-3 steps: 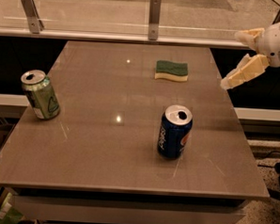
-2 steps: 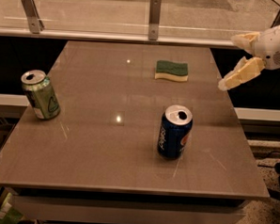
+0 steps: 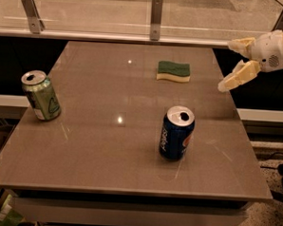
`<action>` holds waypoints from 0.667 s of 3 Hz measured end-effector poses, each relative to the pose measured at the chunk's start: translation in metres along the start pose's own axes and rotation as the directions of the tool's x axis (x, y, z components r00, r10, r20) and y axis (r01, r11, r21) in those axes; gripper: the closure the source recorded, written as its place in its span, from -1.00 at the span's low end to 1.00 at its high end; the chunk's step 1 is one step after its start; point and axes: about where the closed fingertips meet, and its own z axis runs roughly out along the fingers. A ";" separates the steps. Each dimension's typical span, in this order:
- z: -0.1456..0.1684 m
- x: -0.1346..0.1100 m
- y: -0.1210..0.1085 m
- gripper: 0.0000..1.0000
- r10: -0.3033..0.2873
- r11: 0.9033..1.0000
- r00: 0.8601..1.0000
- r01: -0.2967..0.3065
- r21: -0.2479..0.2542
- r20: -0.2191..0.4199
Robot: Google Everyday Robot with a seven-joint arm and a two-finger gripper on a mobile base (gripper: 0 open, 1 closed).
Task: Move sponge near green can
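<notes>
The sponge point(image 3: 173, 71), dark green on top over pale yellow foam, lies flat at the back middle of the brown table point(image 3: 106, 146). The green can point(image 3: 41, 96) stands upright near the table's left edge, its top open. My gripper point(image 3: 231, 63) hangs above the table's right edge, to the right of the sponge and apart from it. Its two pale fingers are spread wide, with nothing between them.
A dark blue Pepsi can point(image 3: 176, 133) stands upright in the front middle of the table, between the sponge and the near edge. A glass railing with metal posts point(image 3: 156, 12) runs behind the table. The floor shows below the table at the lower right.
My gripper has moved left, toward the sponge, over the table's right edge. The sponge and both cans have not moved.
</notes>
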 end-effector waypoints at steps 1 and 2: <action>0.012 0.003 -0.008 -1.00 -0.004 1.000 1.000 0.005 -0.026 0.014; 0.025 0.002 -0.016 -1.00 -0.010 0.999 1.000 0.011 -0.047 0.025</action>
